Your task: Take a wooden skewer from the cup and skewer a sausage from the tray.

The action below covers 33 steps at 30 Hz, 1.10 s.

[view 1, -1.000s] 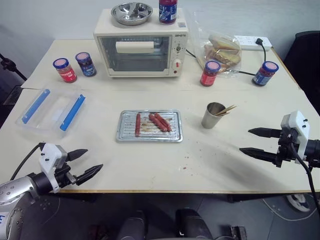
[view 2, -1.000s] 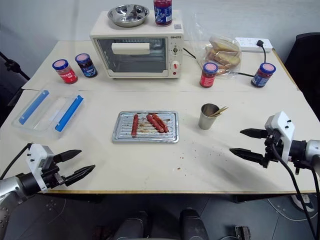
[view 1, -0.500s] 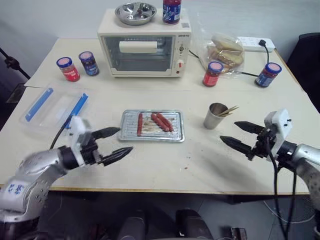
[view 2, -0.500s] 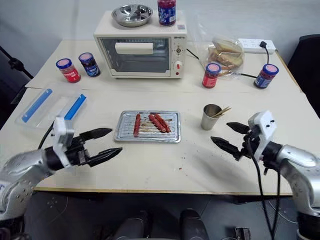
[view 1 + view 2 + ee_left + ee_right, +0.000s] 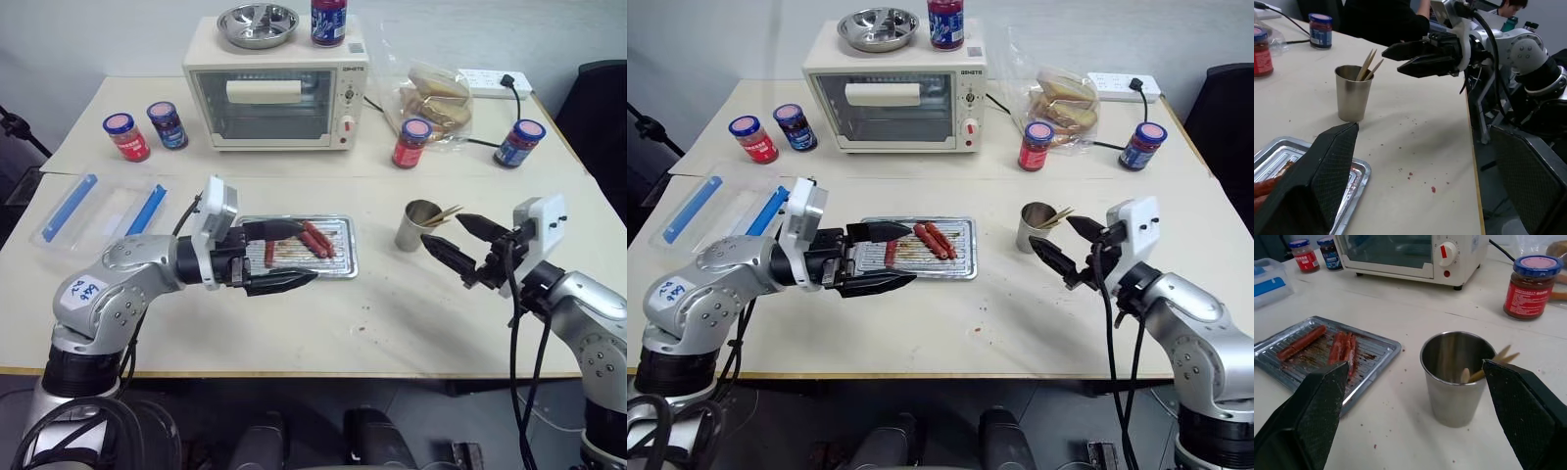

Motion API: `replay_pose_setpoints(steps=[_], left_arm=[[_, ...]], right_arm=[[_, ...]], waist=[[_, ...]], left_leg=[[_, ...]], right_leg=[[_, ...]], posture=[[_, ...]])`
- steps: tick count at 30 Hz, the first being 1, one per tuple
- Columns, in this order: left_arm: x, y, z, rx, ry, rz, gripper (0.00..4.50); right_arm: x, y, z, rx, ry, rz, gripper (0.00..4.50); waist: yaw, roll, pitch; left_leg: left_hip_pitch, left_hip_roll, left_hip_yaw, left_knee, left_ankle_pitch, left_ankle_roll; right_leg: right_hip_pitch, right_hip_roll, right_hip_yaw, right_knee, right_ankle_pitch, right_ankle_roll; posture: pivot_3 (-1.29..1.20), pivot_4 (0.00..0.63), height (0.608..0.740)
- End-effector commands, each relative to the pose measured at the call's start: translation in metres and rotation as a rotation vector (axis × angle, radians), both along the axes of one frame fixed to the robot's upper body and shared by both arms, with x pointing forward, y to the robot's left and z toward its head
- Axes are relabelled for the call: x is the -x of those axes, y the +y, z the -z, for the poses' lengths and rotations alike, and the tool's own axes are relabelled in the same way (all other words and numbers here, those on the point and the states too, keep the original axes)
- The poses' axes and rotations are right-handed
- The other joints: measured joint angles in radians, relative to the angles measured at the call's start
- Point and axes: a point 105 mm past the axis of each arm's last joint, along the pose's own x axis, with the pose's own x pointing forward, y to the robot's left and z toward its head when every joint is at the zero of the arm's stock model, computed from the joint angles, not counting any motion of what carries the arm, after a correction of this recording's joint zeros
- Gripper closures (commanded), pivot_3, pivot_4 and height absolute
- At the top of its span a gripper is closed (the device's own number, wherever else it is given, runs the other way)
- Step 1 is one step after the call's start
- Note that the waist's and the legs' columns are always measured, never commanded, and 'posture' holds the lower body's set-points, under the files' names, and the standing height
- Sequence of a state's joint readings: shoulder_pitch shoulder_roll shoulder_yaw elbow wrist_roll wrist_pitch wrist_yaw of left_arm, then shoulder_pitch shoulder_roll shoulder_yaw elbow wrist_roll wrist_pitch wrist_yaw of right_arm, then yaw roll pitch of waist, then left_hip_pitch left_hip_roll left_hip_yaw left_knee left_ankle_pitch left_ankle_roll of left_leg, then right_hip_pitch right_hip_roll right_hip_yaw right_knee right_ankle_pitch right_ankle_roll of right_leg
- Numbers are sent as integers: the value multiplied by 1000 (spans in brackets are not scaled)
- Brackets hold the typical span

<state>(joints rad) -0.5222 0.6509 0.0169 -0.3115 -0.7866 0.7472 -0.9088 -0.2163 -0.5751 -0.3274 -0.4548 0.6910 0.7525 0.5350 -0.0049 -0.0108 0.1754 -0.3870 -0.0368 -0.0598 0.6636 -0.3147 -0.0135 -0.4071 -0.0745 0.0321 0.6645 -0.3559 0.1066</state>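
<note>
- Skewers (image 5: 1492, 363) are leaned inside the cup (image 5: 421, 224), which is stood upright on the table (image 5: 392, 323), right of the tray (image 5: 345, 262).
- Three sausages (image 5: 315, 238) are laid on the tray.
- The right gripper (image 5: 461, 244) is held wide open and empty, just beside the cup, fingers pointed at it.
- The left gripper (image 5: 282, 257) is spread open, empty, over the tray's near left part.

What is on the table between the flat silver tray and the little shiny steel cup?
Nothing but bare table with tiny crumbs between the flat silver metal tray and the small steel cup, as the left eye view shows.
</note>
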Motion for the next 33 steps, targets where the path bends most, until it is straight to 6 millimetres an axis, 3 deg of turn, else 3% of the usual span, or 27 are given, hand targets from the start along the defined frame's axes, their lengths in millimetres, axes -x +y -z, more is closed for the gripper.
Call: replay_pose_setpoints(steps=[1,8,14,24,30,33], left_arm=[[-2,-4,-5,0,-48,13,42],[-8,-9,-8,10,-79,6,42],[-9,-9,-8,11,-91,-4,42],[-9,-11,-7,3,-103,-8,0],[-11,-13,-7,4,-112,-8,0],[-13,-15,-7,4,-120,-13,0]], right_arm=[[-5,8,-4,-2,-35,-14,0],[-34,2,1,7,-36,70,0],[-39,1,0,4,-49,78,0],[-40,0,2,1,-50,97,2582],[-42,-1,3,8,-49,113,2582],[-45,-2,3,-2,-52,129,3056]], waist=[[0,0,0],[-1,0,0],[0,0,0],[-2,0,0],[-2,0,0],[-2,0,0]], left_leg=[[0,0,0,0,0,0],[0,0,0,0,0,0],[-1,0,0,0,0,0],[-1,0,0,1,0,0],[-1,0,0,1,0,0],[-1,0,0,1,0,0]], right_leg=[[0,0,0,0,0,0],[-1,0,0,1,0,0],[-1,0,0,1,0,0],[-2,0,0,2,0,0],[-2,0,0,2,0,0],[-2,0,0,2,0,0]], posture=[[0,150,740],[0,150,740],[0,150,740],[0,150,740],[0,150,740],[0,150,740]])
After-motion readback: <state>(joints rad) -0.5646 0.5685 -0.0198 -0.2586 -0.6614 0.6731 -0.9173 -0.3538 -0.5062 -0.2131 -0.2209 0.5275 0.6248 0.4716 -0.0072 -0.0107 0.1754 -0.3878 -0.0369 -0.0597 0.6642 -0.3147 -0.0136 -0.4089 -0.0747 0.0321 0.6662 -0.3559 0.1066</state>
